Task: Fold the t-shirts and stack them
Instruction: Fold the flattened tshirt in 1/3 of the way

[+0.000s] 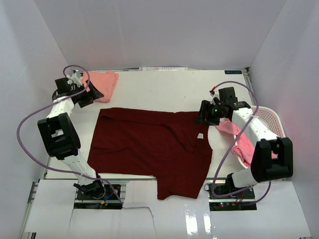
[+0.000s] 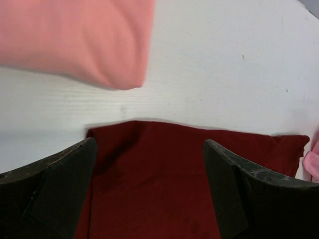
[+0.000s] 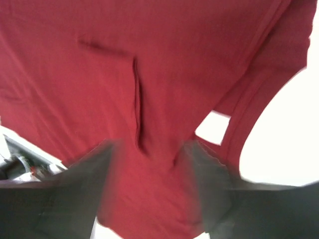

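A dark maroon t-shirt (image 1: pixel 149 144) lies spread flat in the middle of the table, with its white label showing near the right edge. A salmon pink t-shirt (image 1: pixel 103 83) lies folded at the back left. My left gripper (image 1: pixel 94 94) is open and empty, hovering over the maroon shirt's (image 2: pixel 189 174) back left corner, with the salmon shirt (image 2: pixel 75 40) just beyond. My right gripper (image 1: pixel 202 117) is open and empty over the maroon shirt's (image 3: pixel 124 64) back right part, near the collar. Its view is motion blurred.
A white mesh basket (image 1: pixel 271 119) stands at the right edge, with brighter pink shirts (image 1: pixel 244 147) hanging over its near side. White walls close in the table on the left, back and right.
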Available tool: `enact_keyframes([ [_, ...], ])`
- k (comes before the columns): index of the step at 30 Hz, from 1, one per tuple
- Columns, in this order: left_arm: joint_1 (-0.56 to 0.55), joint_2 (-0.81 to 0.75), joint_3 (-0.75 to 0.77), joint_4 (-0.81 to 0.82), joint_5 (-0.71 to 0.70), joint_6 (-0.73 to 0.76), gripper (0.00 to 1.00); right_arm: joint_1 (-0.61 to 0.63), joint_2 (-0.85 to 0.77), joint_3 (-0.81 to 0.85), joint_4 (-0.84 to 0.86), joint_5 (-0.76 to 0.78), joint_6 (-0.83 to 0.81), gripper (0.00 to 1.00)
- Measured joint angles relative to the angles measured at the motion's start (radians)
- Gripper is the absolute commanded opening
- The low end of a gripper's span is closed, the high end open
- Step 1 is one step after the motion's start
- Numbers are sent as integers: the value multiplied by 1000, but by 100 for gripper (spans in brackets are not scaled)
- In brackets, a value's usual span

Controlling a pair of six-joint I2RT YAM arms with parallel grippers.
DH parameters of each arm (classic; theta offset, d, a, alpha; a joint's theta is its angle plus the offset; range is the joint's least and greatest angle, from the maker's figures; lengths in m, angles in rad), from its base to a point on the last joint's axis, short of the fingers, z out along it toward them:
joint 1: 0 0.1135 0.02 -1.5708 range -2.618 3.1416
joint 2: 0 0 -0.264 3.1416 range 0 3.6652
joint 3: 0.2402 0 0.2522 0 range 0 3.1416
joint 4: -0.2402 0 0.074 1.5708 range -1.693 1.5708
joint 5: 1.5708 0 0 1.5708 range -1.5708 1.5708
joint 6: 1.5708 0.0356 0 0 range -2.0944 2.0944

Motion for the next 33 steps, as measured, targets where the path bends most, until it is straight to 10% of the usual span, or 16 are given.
enact_keyframes([
  [4,-87,0,29,20,8,11,98,0,130,81,45,23,35,8],
  [33,-230,212,60,75,213,46,98,1,592,378,63,279,67,8],
])
